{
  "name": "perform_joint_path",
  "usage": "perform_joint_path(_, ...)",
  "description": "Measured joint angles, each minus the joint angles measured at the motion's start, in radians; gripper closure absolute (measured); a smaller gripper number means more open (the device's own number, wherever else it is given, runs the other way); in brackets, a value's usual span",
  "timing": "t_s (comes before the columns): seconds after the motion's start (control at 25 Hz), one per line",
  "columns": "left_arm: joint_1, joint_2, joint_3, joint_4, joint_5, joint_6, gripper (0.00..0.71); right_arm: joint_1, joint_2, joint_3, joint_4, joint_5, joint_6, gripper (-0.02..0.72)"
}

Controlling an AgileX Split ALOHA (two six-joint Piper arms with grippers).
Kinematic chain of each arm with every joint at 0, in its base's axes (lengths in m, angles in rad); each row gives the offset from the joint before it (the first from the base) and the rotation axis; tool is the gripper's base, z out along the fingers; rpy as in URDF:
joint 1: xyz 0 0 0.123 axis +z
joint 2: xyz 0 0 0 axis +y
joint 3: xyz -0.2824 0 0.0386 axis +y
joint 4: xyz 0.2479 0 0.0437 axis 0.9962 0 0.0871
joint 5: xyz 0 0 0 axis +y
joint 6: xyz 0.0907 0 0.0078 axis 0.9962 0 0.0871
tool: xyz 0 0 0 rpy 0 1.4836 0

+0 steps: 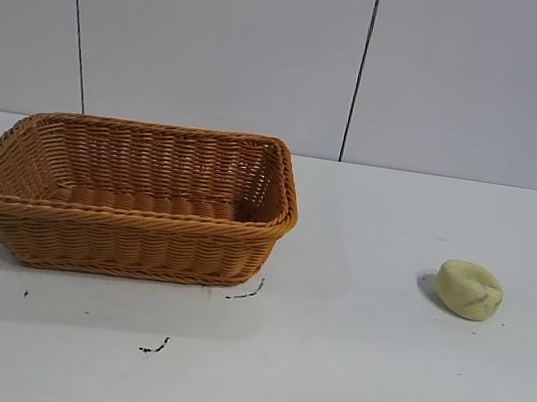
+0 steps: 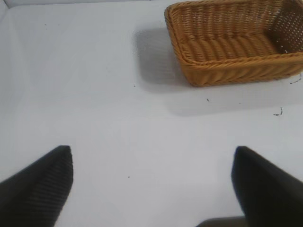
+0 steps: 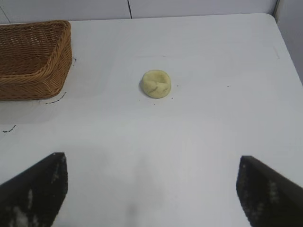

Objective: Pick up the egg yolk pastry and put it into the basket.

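Note:
The egg yolk pastry [image 1: 470,290], a small pale yellow-green lump with a creased top, lies on the white table at the right. It also shows in the right wrist view [image 3: 156,83], well ahead of my right gripper [image 3: 152,158], which is open and empty. The orange-brown wicker basket [image 1: 123,225] stands at the left, empty. It shows in the left wrist view [image 2: 236,71] too, far ahead of my left gripper [image 2: 152,149], which is open and empty. Neither gripper shows in the exterior view.
Small black marks [image 1: 153,349] dot the table in front of the basket. A grey panelled wall [image 1: 360,63] stands behind the table. The table's edge [image 3: 286,42] runs well behind the pastry in the right wrist view.

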Motion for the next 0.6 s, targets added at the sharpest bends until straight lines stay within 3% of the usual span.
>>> perform_joint_path(0.6,0.0,0.0,0.0,0.0,0.0,0.0,0.017,0.0,0.036,0.0,0.01,-0.001,0.0,0.008)
